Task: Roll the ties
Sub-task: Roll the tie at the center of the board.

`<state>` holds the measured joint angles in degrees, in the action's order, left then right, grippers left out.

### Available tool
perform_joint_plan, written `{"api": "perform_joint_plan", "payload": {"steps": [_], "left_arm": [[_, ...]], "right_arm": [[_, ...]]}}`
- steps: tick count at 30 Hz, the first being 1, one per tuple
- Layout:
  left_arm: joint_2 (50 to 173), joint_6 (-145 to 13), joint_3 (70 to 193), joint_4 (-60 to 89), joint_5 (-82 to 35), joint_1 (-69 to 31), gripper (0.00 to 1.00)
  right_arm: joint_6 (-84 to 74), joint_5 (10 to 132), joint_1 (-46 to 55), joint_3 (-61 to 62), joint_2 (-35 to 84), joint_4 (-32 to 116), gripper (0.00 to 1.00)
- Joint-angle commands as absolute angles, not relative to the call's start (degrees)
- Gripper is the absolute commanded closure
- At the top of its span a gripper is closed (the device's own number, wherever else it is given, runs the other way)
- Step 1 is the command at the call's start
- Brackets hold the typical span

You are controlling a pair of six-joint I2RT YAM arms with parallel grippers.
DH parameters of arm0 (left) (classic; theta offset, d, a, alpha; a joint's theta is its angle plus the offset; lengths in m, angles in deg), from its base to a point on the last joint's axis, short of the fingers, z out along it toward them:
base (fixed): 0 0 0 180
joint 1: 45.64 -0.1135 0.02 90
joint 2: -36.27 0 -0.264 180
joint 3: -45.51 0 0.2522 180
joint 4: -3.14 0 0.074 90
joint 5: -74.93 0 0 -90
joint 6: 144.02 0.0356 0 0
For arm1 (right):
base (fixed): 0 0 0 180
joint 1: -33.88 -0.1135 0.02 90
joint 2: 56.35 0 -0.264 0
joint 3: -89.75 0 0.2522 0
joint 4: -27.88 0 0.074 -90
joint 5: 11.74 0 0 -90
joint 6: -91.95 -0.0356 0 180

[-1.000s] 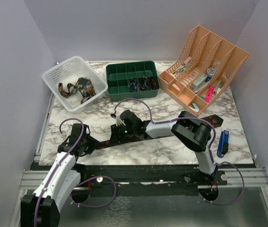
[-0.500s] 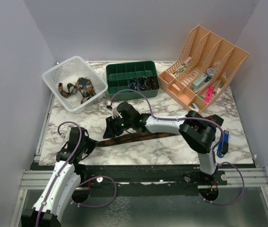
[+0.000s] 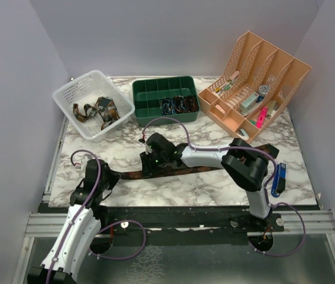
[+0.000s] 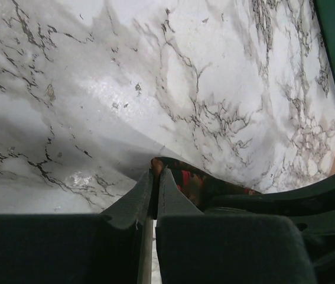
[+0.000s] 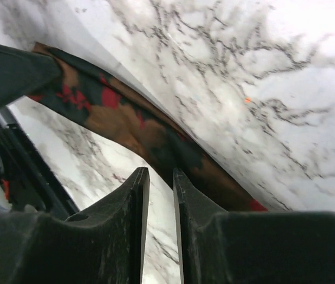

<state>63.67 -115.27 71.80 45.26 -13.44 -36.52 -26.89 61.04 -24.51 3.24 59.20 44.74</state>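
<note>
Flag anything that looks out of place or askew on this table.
Nothing spilled or damaged. One tie lies stretched unrolled across the table, its left end pinched in the left gripper; the ties in the white basket are tangled.

The left arm (image 3: pixel 75 228) and right arm (image 3: pixel 205 157) look like twins from where I stand, with smooth white shells on the links and bulky black housings at the joints. A thin purple cable (image 3: pixel 126 222) runs along each in loose loops. A tiny green light (image 3: pixel 149 155) glows at the right wrist, and the left claw (image 4: pixel 156 174) and right claw (image 5: pixel 158 177) each have two flat, matte black fingers with dusty, scuffed edges.
</note>
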Motion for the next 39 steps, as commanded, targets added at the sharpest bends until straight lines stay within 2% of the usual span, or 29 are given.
{"api": "perform_joint_plan", "payload": {"steps": [1, 9, 13, 21, 31, 34, 39], "left_arm": [[62.8, -111.5, 73.7, 43.0, -8.9, -36.3, 1.0], [61.3, -105.5, 74.0, 37.9, -12.5, -36.4, 1.0], [64.2, -103.4, 74.5, 35.9, -15.0, -36.3, 1.0], [72.0, -97.3, 79.3, 35.2, -16.0, -36.3, 1.0], [73.8, -95.5, 81.0, 35.5, -16.8, -36.2, 1.0], [74.8, -95.0, 82.0, 36.2, -16.5, -36.1, 1.0], [76.5, -94.7, 82.0, 36.2, -15.5, -36.0, 1.0]], "right_arm": [[-23.7, 68.8, -24.2, 3.5, 54.8, 50.7, 0.73], [-25.1, 65.1, -23.6, 7.3, 52.6, 46.8, 0.76], [-26.3, 67.4, -23.3, 7.6, 52.9, 46.2, 0.77], [-27.3, 61.1, -22.1, 2.3, 57.7, 46.1, 0.81], [-30.2, 61.9, -22.1, -0.1, 63.7, 48.5, 0.82], [-29.8, 60.7, -22.1, -0.3, 61.9, 49.8, 0.82], [-30.9, 60.8, -22.1, 3.5, 54.4, 43.0, 0.82]]}}
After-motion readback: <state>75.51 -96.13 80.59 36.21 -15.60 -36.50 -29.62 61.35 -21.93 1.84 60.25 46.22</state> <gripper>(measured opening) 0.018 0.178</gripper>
